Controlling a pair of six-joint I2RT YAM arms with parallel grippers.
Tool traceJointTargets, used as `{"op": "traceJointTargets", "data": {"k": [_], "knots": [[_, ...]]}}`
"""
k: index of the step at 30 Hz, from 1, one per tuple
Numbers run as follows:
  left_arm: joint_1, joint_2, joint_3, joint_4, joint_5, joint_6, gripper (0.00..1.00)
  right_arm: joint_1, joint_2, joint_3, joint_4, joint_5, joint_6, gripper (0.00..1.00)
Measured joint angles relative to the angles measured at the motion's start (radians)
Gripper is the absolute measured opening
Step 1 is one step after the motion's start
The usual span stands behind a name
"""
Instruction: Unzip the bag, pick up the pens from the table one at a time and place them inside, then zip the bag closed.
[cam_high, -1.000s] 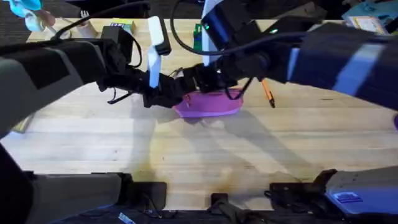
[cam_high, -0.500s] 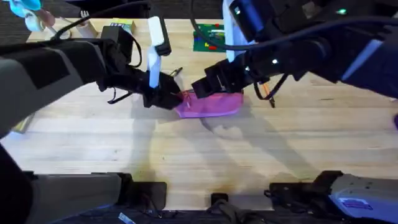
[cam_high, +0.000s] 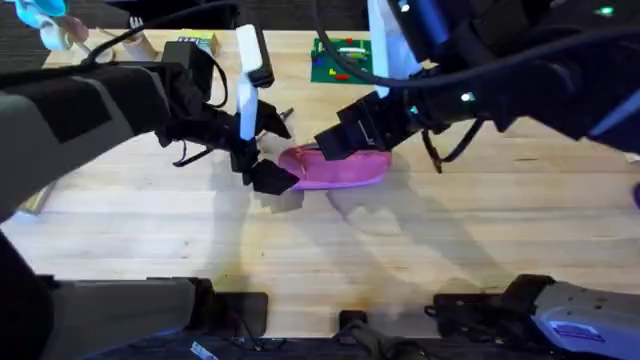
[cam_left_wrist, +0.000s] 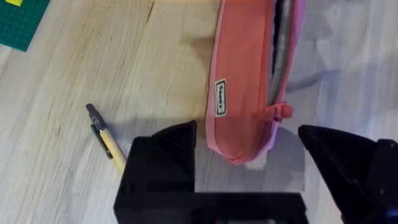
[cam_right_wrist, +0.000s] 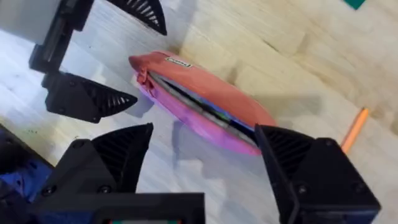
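Left end effector (cam_left_wrist: 249, 155) has released the bag (cam_left_wrist: 245, 81), fingers now apart; zipper looks open, pens still out.

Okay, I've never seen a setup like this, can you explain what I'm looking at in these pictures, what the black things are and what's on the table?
These are two robot arms at a wooden table, each ending in a two-finger gripper. One picture comes from a camera above the table; the other two come from small cameras on each arm's wrist, so the black wedges at their lower edges are that arm's own fingers.

Between the arms lies a pink zip bag, its zipper open along the top. The left gripper is open with its fingers either side of the bag's end, by the zipper pull. The right gripper is open too, hovering above the bag. Neither is holding anything.

A tan pen lies beside the bag, and an orange pen on its other side. A green board sits farther back.
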Motion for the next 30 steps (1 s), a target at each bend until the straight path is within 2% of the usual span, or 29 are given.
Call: {"op": "traceJointTargets", "data": {"k": [6,12,20,22,24,28,29,30], "knots": [[0.015,-0.039,0.000,-0.043,-0.001,0.000,0.993,0.000,-0.012,0.042,-0.078,-0.001,-0.075,0.998],[0.066,-0.220,0.000,-0.151,0.000,0.000,0.993,0.000,-0.012,0.102,-0.119,-0.001,-0.205,0.998],[0.135,-0.393,0.000,-0.272,-0.002,0.000,0.993,0.000,-0.012,0.109,-0.118,0.000,-0.413,0.983],[0.142,-0.423,0.000,-0.286,-0.004,0.000,0.993,0.000,-0.012,0.109,-0.118,0.000,-0.491,0.911],[0.142,-0.441,0.000,-0.291,-0.005,0.000,0.994,0.000,-0.012,0.109,-0.118,0.000,-0.579,0.734],[0.142,-0.452,0.000,-0.290,-0.006,0.000,0.994,0.000,-0.012,0.109,-0.117,0.001,-0.768,0.169],[0.142,-0.452,0.000,-0.291,-0.008,0.000,0.993,0.000,-0.012,0.109,-0.117,0.005,-0.889,0.034],[0.142,-0.451,0.000,-0.290,-0.009,0.000,0.993,0.000,-0.012,0.109,-0.117,0.006,-0.919,0.033]]}}
